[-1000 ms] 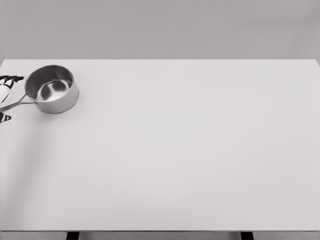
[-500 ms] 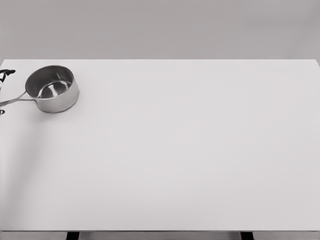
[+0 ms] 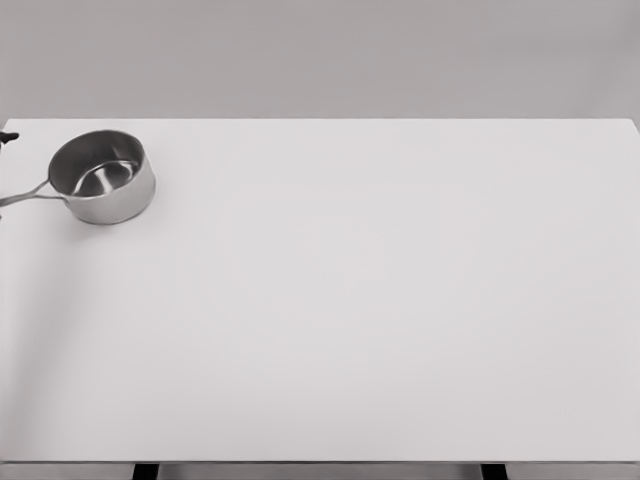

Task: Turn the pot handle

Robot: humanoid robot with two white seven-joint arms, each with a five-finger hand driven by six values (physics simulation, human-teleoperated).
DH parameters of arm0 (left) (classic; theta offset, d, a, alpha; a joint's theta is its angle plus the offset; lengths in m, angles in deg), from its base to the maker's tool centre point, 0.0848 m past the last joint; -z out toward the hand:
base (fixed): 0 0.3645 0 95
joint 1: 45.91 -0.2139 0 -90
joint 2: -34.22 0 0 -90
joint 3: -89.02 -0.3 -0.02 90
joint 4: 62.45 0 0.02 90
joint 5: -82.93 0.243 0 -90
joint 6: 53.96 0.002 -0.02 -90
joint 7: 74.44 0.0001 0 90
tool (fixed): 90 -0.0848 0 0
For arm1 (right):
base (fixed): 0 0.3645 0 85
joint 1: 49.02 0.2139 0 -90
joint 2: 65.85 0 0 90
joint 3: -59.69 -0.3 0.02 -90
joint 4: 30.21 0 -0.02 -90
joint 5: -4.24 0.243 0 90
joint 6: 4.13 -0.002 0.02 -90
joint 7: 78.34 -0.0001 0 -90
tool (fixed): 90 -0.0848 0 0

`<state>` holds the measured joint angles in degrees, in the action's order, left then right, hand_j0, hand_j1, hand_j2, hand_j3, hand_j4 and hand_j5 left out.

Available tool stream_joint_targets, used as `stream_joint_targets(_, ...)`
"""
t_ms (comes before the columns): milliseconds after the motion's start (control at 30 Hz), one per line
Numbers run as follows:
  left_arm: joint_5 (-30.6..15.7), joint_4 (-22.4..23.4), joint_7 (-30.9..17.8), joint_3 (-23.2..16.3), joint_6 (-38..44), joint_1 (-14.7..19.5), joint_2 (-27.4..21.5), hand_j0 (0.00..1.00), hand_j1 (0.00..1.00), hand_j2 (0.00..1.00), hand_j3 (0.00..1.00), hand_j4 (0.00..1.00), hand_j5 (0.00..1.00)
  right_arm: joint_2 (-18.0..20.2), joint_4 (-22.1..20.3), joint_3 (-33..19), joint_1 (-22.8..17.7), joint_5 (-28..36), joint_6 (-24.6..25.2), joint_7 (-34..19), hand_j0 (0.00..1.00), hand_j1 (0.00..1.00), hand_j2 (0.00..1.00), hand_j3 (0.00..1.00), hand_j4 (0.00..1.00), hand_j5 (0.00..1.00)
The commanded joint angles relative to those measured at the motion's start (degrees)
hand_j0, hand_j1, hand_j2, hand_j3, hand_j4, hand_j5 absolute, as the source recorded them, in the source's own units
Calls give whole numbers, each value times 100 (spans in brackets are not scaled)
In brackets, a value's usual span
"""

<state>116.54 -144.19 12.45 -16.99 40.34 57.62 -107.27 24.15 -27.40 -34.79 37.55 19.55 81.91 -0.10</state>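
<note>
A small steel pot (image 3: pixel 100 178) stands upright at the far left of the white table (image 3: pixel 360 300). Its thin handle (image 3: pixel 25 195) points left and runs off the picture's left edge. Only a small dark bit of my left hand (image 3: pixel 7 136) shows at that edge, above the handle and apart from the pot. I cannot see whether the hand touches the handle's hidden end. The right arm is out of view.
The table's far edge runs just behind the pot, and its left edge lies close to the picture's border. A plain grey wall stands behind the table.
My left hand has drawn back to the left, almost out of the picture. The pot has shifted slightly left and its handle now points a little more upward-left.
</note>
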Motion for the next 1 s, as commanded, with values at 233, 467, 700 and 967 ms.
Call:
stream_joint_targets(233, 40, 369, 3, -200, 0, 255, 113, 100, 100, 100, 100, 100, 100, 0, 0, 0, 0, -1, 0, -1, 100, 100, 100, 100, 100, 100)
stream_joint_targets(467, 128, 580, 3, -209, 0, 378, 237, 100, 100, 100, 100, 100, 100, 0, 0, 0, 0, -1, 0, -1, 100, 100, 100, 100, 100, 100)
stream_joint_targets(700, 137, 721, 3, -209, 0, 492, 307, 100, 100, 100, 100, 100, 100, 0, 0, 0, 0, -1, 0, -1, 100, 100, 100, 100, 100, 100)
stream_joint_targets(967, 172, 949, 3, -543, 0, 817, 404, 100, 100, 100, 100, 100, 100, 0, 0, 0, 0, -1, 0, -1, 100, 100, 100, 100, 100, 100)
